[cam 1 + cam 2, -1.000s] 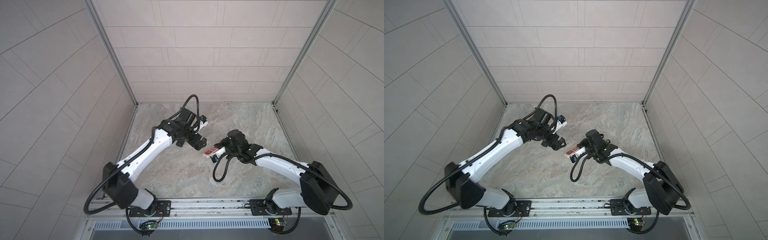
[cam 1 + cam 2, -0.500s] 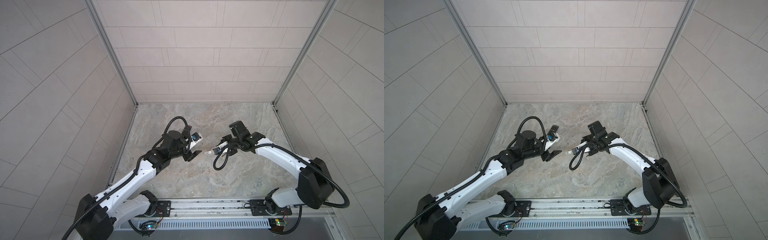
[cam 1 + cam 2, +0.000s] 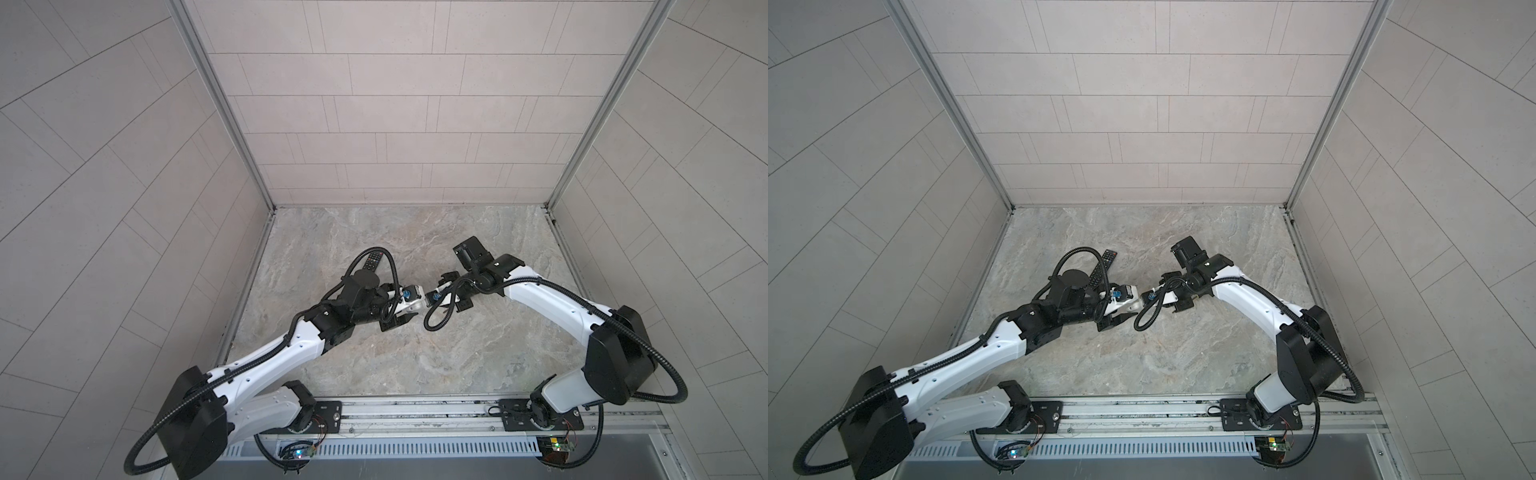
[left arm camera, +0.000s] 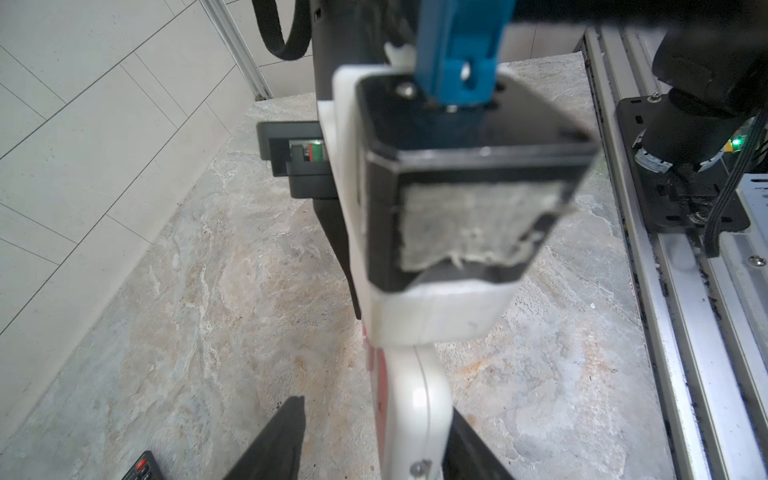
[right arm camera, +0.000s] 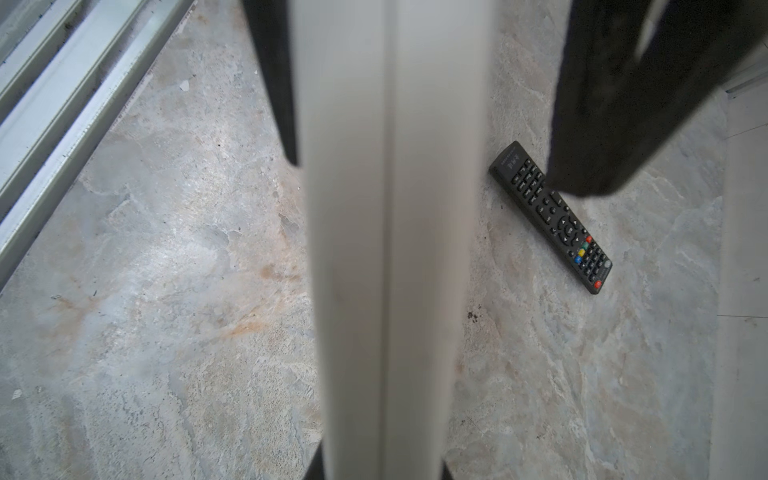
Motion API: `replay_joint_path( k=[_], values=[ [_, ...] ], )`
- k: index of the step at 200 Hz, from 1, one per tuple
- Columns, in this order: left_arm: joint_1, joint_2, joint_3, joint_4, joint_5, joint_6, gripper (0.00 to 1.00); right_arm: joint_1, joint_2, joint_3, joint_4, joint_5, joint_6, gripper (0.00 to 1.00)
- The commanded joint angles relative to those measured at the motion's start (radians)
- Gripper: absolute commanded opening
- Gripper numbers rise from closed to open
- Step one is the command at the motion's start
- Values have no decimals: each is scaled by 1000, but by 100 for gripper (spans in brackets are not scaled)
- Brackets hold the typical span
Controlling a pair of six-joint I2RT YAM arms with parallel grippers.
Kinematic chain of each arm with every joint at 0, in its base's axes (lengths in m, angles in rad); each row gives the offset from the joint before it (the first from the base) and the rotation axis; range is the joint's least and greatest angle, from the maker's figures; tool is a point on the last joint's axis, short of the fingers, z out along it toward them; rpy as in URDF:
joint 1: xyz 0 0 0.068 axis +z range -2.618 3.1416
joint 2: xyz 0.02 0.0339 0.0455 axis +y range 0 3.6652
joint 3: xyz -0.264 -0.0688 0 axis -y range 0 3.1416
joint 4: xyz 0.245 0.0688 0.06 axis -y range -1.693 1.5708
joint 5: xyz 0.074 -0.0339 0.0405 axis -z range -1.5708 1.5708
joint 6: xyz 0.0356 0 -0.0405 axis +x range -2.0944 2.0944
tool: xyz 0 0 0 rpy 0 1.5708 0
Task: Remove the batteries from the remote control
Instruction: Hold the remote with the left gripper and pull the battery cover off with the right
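The white remote control (image 5: 390, 249) is held off the table, and my right gripper (image 5: 382, 465) is shut on it. Its free end (image 4: 415, 415) stands between the jaws of my left gripper (image 4: 376, 411). One left finger touches the remote; the other finger (image 4: 274, 449) stands apart from it, so that gripper is open. In both top views the left gripper (image 3: 415, 309) and the right gripper (image 3: 430, 297) meet nose to nose over the middle of the table. The batteries are hidden.
A black remote (image 5: 552, 216) lies flat on the marble table (image 3: 415, 365) left of the middle, toward the back, partly under the left arm's cable. The metal rail (image 4: 665, 291) runs along the table's front edge. Tiled walls close in three sides.
My left arm has moved a little toward the right gripper, and its jaws have come around the white remote's end. The right gripper has kept its hold and shifted slightly back.
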State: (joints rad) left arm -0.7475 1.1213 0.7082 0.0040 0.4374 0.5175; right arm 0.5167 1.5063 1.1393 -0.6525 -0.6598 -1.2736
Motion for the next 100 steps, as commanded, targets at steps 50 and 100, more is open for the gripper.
replay_joint_path(
  k=[50, 100],
  values=[
    [-25, 40, -15, 143, 12, -18, 36, 0, 15, 40, -51, -66, 20, 15],
    [-26, 40, -11, 155, 25, -60, 7, -1, 10, 46, -27, -50, 49, 29]
  ],
)
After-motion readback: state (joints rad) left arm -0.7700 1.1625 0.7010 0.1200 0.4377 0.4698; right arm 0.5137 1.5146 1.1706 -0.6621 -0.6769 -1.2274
